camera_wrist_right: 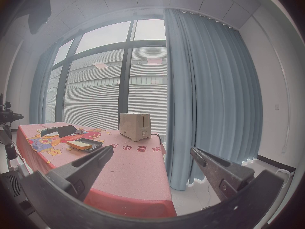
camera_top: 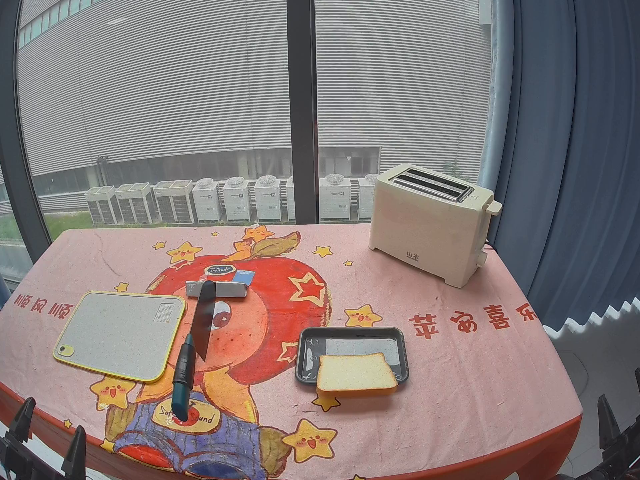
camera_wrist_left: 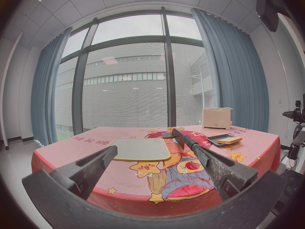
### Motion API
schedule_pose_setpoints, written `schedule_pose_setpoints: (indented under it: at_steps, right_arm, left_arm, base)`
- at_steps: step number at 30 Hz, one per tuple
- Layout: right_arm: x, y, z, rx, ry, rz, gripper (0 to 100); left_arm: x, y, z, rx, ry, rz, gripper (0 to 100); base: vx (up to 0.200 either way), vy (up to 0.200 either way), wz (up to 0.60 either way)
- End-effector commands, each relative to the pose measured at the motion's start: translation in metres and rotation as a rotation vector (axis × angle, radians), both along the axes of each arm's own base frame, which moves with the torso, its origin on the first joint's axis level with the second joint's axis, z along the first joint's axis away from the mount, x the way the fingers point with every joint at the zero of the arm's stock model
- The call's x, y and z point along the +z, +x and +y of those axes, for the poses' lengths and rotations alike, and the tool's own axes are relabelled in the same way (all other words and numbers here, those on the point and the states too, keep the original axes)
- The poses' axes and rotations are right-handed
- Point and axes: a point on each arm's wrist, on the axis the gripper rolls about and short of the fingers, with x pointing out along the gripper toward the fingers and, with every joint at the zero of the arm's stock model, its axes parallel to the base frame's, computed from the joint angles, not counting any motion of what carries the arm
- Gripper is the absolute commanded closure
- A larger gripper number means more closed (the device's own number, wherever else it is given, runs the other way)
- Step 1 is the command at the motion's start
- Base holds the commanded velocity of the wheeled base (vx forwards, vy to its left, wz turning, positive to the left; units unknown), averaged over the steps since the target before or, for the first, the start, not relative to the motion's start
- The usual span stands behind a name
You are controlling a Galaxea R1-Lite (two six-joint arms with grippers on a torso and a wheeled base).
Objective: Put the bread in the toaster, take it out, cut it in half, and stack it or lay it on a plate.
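A slice of bread (camera_top: pixel 355 374) lies across the near edge of a dark rectangular plate (camera_top: pixel 351 341) on the table; the bread (camera_wrist_left: pixel 229 140) and plate (camera_wrist_left: pixel 220 138) also show in the left wrist view, and the bread (camera_wrist_right: pixel 79 144) in the right wrist view. A cream toaster (camera_top: pixel 431 221) stands at the back right. A knife (camera_top: pixel 192 346) with a teal handle leans on a small rest beside a grey cutting board (camera_top: pixel 121 333). My left gripper (camera_wrist_left: pixel 155 161) is open off the table's near left corner. My right gripper (camera_wrist_right: pixel 152 159) is open beyond the table's near right corner.
A pink cloth with an apple print covers the table (camera_top: pixel 467 381). A window runs along the far edge, and a blue curtain (camera_top: pixel 567 135) hangs to the right. The toaster's lever (camera_top: pixel 493 208) juts toward the curtain.
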Motion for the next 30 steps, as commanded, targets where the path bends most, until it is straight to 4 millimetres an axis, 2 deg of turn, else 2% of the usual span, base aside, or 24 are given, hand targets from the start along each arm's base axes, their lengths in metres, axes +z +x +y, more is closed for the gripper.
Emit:
schedule_pose_setpoints:
  at_steps: [1, 25, 30]
  right_arm:
    - [-0.0054, 0.0001, 0.0001, 0.001, -0.005, 0.003, 0]
    - [-0.0048, 0.0001, 0.0001, 0.002, -0.01, -0.004, 0]
    - [0.0007, -0.0001, 0.0001, 0.002, -0.011, -0.057, 0]
  left_arm:
    - [-0.0053, 0.0001, 0.0, 0.001, 0.0, 0.002, 0]
    - [-0.0053, 0.0001, 0.0, 0.001, 0.0, 0.002, 0]
    - [-0.0053, 0.0001, 0.0, 0.001, -0.001, 0.002, 0]
  base:
    - [0.0, 0.0, 0.0]
    - [0.0, 0.0, 0.0]
    - [0.0, 0.0, 0.0]
